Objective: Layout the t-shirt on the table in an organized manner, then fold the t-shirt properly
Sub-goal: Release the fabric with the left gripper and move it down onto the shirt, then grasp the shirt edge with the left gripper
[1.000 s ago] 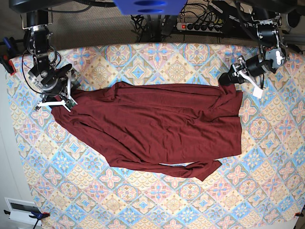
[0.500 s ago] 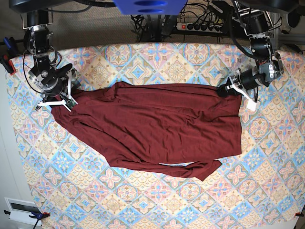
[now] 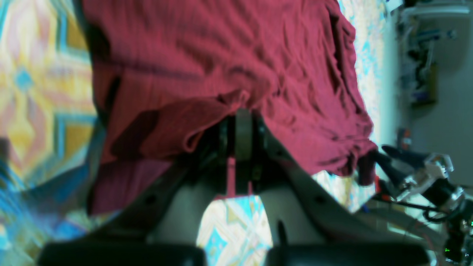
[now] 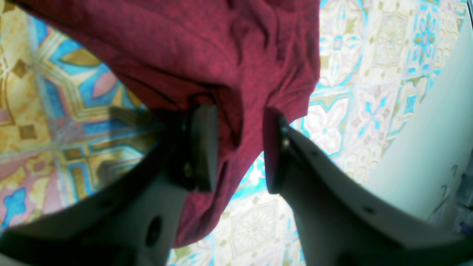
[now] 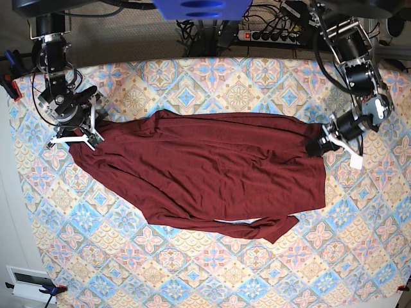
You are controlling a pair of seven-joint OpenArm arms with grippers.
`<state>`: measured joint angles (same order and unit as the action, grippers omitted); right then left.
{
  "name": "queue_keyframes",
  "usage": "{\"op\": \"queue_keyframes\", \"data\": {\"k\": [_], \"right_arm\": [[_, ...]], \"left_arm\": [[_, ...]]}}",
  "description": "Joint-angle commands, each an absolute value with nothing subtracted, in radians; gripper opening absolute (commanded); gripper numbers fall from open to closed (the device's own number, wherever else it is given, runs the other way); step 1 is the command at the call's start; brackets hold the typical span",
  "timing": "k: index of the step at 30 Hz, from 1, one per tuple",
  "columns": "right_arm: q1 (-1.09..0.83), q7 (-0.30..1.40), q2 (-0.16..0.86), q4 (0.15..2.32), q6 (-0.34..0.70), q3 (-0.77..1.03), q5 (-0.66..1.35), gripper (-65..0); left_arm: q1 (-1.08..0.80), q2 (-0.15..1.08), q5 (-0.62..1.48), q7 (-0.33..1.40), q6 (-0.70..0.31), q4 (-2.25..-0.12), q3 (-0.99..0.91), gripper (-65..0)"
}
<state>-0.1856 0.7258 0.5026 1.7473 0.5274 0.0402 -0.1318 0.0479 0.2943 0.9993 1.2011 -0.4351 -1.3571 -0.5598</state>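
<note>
Garment: the dark maroon, plain knit t-shirt [image 5: 212, 173] lies spread across the middle of the base view, long side running from 9 to 3 o'clock, with folds and wrinkles and a bunched strip along its 6 o'clock hem.
Surface: the large rectangular table [image 5: 212, 269] under a pastel blue, pink and cream diamond floral cloth; the shirt rests on it, leaving patterned cloth bare on every side.
Left tool: the left gripper [image 5: 319, 145] sits at the shirt's 3 o'clock edge in the base view. In the left wrist view its jaws are drawn together, pinching a fold of the maroon fabric [image 3: 236, 103] at their tips.
Right tool: the right gripper [image 5: 88, 131] is at the shirt's 9 o'clock corner in the base view. In the right wrist view its dark pads [image 4: 205, 147] stand partly apart, with a hanging fold of the shirt [image 4: 240, 147] between them; the fabric lies against the left-hand pad, and whether the other pad touches it cannot be told.
Surroundings: a black power strip [image 5: 273, 35] with cables lies beyond the table's 12 o'clock edge.
</note>
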Motion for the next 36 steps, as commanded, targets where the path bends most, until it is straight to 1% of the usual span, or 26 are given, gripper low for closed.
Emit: {"op": "queue_keyframes", "data": {"k": [1, 4, 5, 7, 9, 13, 15, 17, 20, 23, 29, 32, 36], "right_arm": [[-0.176, 0.716, 0.519, 1.764, 0.521, 0.048, -0.136, -46.0], [-0.176, 0.716, 0.519, 1.765, 0.521, 0.048, -0.136, -46.0], [-0.176, 0.716, 0.519, 1.765, 0.521, 0.048, -0.136, -46.0], [-0.176, 0.716, 0.519, 1.765, 0.521, 0.048, -0.136, -46.0], [-0.176, 0.716, 0.519, 1.765, 0.521, 0.048, -0.136, -46.0], [-0.176, 0.716, 0.519, 1.765, 0.521, 0.048, -0.136, -46.0], [-0.176, 0.716, 0.519, 1.765, 0.521, 0.048, -0.136, -46.0], [-0.176, 0.716, 0.519, 1.765, 0.521, 0.048, -0.136, -46.0], [-0.176, 0.716, 0.519, 1.765, 0.521, 0.048, -0.136, -46.0], [-0.176, 0.716, 0.519, 1.765, 0.521, 0.048, -0.136, -46.0], [-0.176, 0.716, 0.519, 1.765, 0.521, 0.048, -0.136, -46.0], [-0.176, 0.716, 0.519, 1.765, 0.521, 0.048, -0.136, -46.0], [-0.176, 0.716, 0.519, 1.765, 0.521, 0.048, -0.136, -46.0]], "left_arm": [[0.074, 0.298, 0.992, 1.188, -0.437, -1.368, -0.562, -64.8], [0.099, 0.272, 0.909, 1.191, -0.437, -1.368, -0.562, -64.6], [0.101, 0.269, 0.891, 1.196, -0.437, -1.368, -0.562, -63.8], [0.104, 0.269, 0.874, 1.198, -0.437, -1.368, -0.562, -59.9], [0.099, 0.271, 0.874, 1.198, -0.435, -1.368, -0.562, -53.7], [0.076, 0.285, 0.885, 1.198, -0.435, -1.372, -0.568, -37.5], [0.067, 0.311, 0.920, 1.198, -0.435, -1.372, -0.568, -31.3], [0.033, 0.320, 0.990, 1.198, -0.435, -1.372, -0.568, -27.9], [-0.025, 0.352, 1.102, 1.198, -0.435, -1.372, -0.568, -27.4], [-0.074, 0.358, 1.156, 1.191, -0.435, -1.372, -0.568, -27.4], [-0.124, 0.355, 1.152, 1.185, -0.435, -1.371, -0.570, -27.4], [-0.127, 0.354, 1.141, 1.142, -0.435, -1.365, -0.565, -27.4], [-0.097, 0.323, 1.082, 1.139, -0.435, -1.273, -0.564, -27.4]]}}
